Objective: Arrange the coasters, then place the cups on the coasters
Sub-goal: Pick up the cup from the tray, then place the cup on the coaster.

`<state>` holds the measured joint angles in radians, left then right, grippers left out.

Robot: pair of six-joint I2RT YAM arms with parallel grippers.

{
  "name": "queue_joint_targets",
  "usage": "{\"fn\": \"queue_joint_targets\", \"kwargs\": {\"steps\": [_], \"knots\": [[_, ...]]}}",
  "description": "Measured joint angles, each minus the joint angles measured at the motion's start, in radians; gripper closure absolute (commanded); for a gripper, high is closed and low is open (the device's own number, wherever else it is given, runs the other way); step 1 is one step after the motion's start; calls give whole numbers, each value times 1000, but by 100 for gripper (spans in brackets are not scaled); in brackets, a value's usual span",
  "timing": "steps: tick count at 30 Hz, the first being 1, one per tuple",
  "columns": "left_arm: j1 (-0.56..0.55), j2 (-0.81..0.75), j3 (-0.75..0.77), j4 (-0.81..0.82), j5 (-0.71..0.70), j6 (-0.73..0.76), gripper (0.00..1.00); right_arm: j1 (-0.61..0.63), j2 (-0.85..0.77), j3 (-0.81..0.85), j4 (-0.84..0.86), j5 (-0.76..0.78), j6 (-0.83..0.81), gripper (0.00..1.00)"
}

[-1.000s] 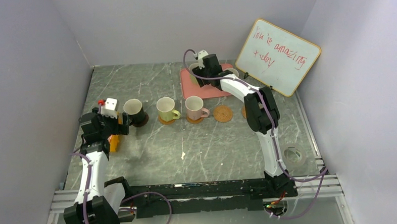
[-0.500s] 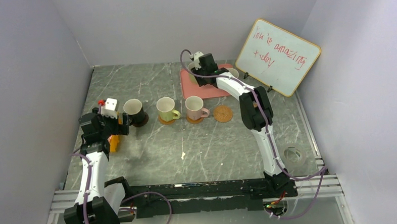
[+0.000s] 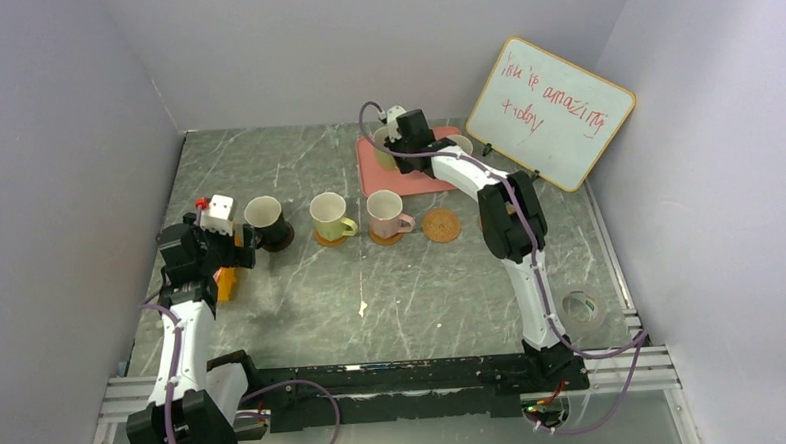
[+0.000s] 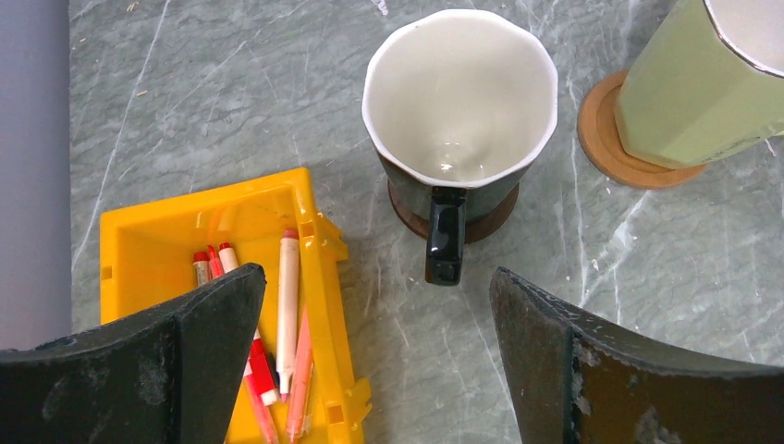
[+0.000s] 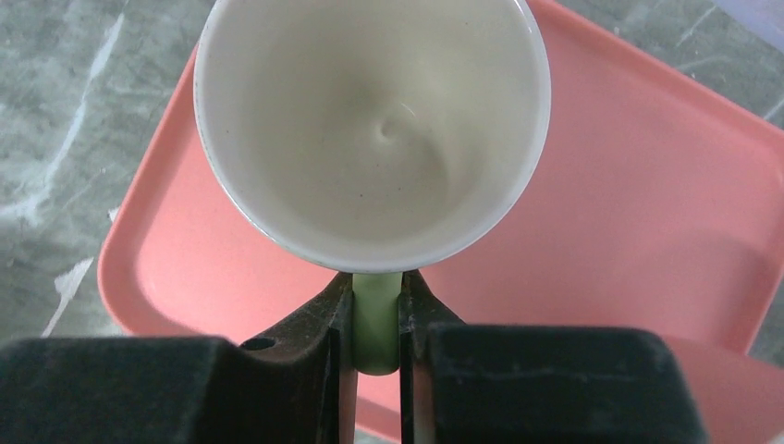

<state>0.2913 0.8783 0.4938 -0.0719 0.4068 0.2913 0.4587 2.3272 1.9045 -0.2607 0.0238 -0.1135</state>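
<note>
My right gripper (image 5: 376,316): pinching handle of pale green cup (image 5: 370,120), over pink tray (image 5: 647,203) | my left gripper (image 4: 368,310): spread wide, near dark brown cup (image 4: 458,102) seated on dark coaster (image 4: 499,222).

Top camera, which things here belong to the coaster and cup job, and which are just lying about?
Job:
dark brown cup, pale green cup and pink cup, each on a coaster; bare coaster; second green cup, clamped by its handle in the right gripper; another cup on the pink tray.

Lying about:
pink tray, whiteboard, yellow bin of pens.
</note>
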Motion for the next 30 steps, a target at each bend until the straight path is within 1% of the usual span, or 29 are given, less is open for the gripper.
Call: {"fn": "queue_joint_targets", "kwargs": {"steps": [3, 12, 16, 21, 30], "knots": [[0, 0, 0, 0, 0, 3, 4, 0, -55, -69, 0, 0, -7, 100], [0, 0, 0, 0, 15, 10, 4, 0, -225, -199, 21, -2, -18, 100], [0, 0, 0, -1, 17, 11, 4, 0, -322, -251, 43, -6, -18, 100], [0, 0, 0, -3, 26, 16, 4, 0, -489, -364, 82, -11, -23, 100], [0, -8, 0, -23, 39, 36, 4, -23, -710, -486, 75, -44, -31, 100]]}}
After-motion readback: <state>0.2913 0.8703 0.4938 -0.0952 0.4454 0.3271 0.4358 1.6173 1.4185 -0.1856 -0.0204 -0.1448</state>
